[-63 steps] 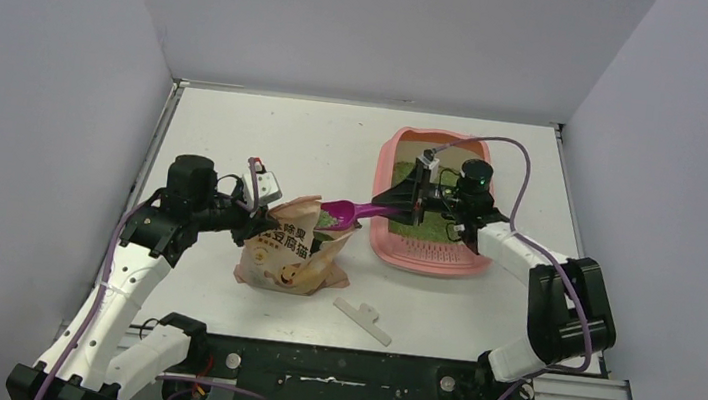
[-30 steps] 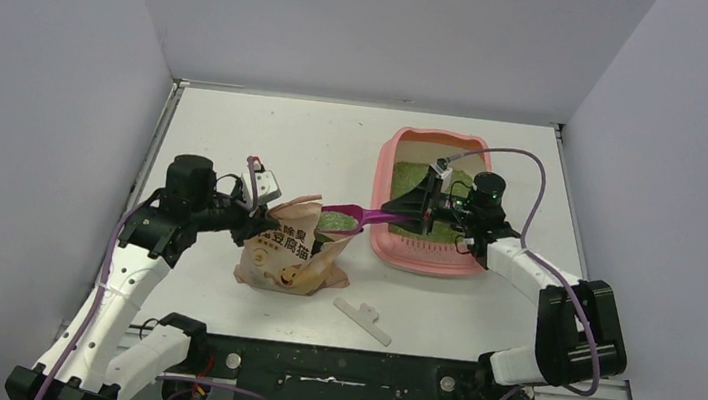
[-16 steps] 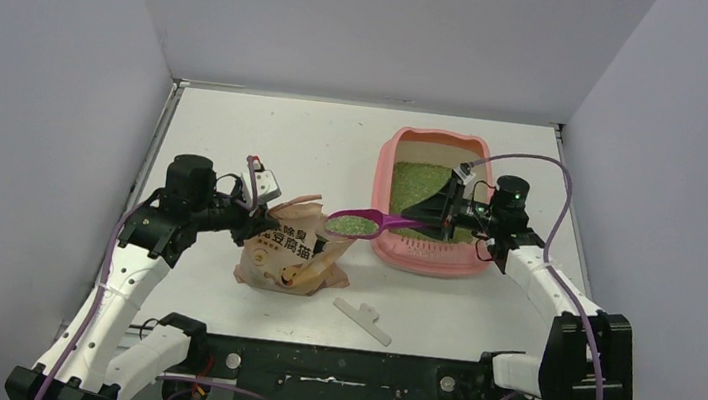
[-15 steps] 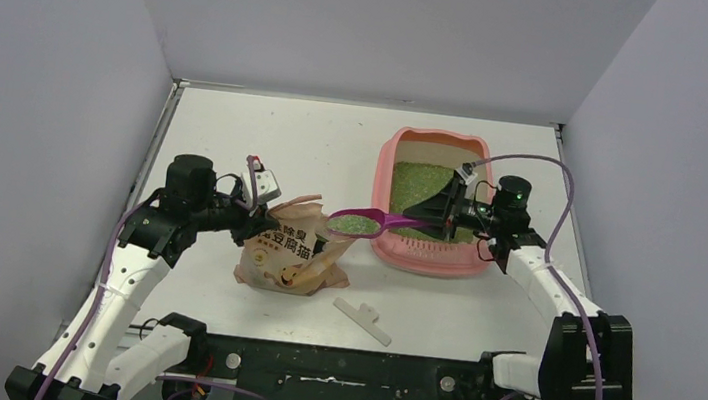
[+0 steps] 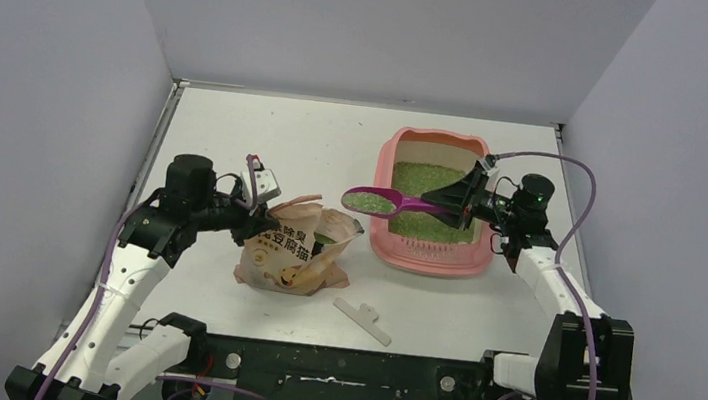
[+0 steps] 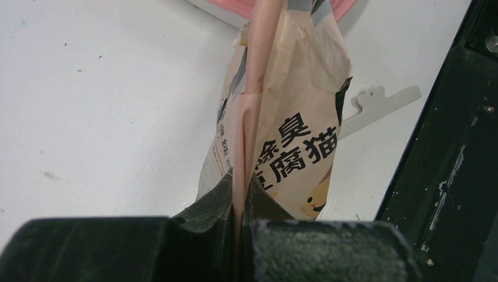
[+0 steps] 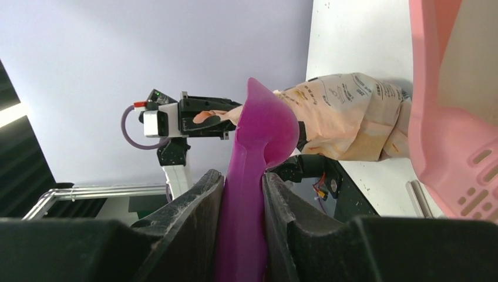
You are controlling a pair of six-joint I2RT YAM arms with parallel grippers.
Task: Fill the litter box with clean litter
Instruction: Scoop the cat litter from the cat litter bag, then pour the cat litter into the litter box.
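The pink litter box (image 5: pixel 377 246) stands at the right of the table, with a bed of green litter (image 5: pixel 423 180) inside. My right gripper (image 5: pixel 465 205) is shut on the handle of a magenta scoop (image 5: pixel 408 204). The scoop's bowl is heaped with green granules and hangs level above the box's left rim. In the right wrist view the scoop (image 7: pixel 258 135) runs up from between my fingers (image 7: pixel 242 179), beside the box wall (image 7: pixel 452 135). My left gripper (image 5: pixel 252 217) is shut on the top edge of the beige litter bag (image 5: pixel 293 254), whose thin edge is pinched between the jaws (image 6: pixel 241 188).
A flat white plastic piece (image 5: pixel 363 319) lies on the table in front of the bag and shows in the left wrist view (image 6: pixel 382 103). The black base rail (image 5: pixel 331 369) runs along the near edge. Grey walls close in the table on three sides.
My right gripper has lifted the scoop out of the bag's mouth and carried it right, now full of green litter. The left gripper has held the bag still.
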